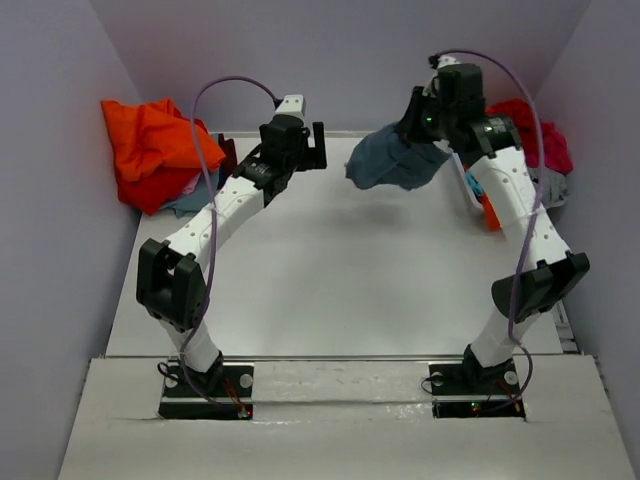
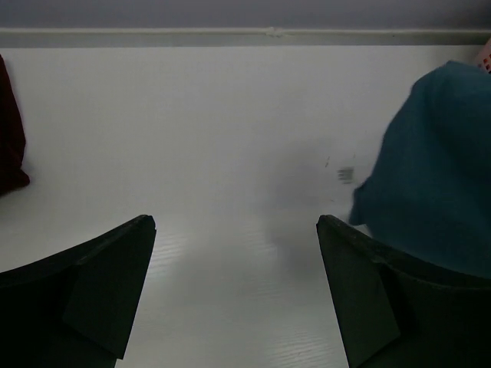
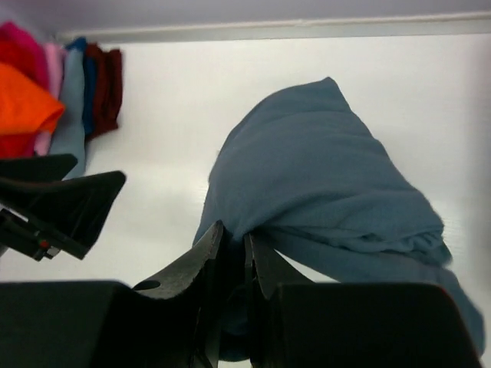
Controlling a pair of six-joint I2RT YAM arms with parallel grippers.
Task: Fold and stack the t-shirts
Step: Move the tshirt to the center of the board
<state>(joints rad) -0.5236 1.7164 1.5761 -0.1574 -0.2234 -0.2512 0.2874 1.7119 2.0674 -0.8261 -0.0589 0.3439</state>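
The right gripper (image 3: 234, 234) pinches a fold of the slate-blue t-shirt (image 3: 322, 176) between jaws drawn narrow. The cloth is caught right at the fingertips and spills away in a bunched, creased mass toward the right of the wrist camera's frame. From overhead, the garment hangs crumpled in the upper centre-right of the frame, over the far part of the white table (image 1: 330, 280), with a faint shadow beneath it. Whether its lowest edge touches the surface cannot be told.

The left gripper (image 2: 235, 222) stands in the upper centre-left of the overhead frame, jaws spread wide and holding nothing. Its own camera shows bare tabletop between the two dark fingers (image 2: 100, 299). The blue shirt fills the right edge of that camera's frame, and from overhead a gap shows between the shirt and the left gripper.

A pile of t-shirts (image 1: 150, 145) sits at the upper left of the overhead frame, with bright orange on top and pale blue and dark maroon cloth showing at its lower and right edges. The same pile appears in the upper left corner of the right wrist camera. A second heap (image 1: 535, 140) lies at the upper right, partly behind the right arm (image 1: 520, 200). It is red on top with grey beneath, and a strip of orange shows beside the arm's white casing.
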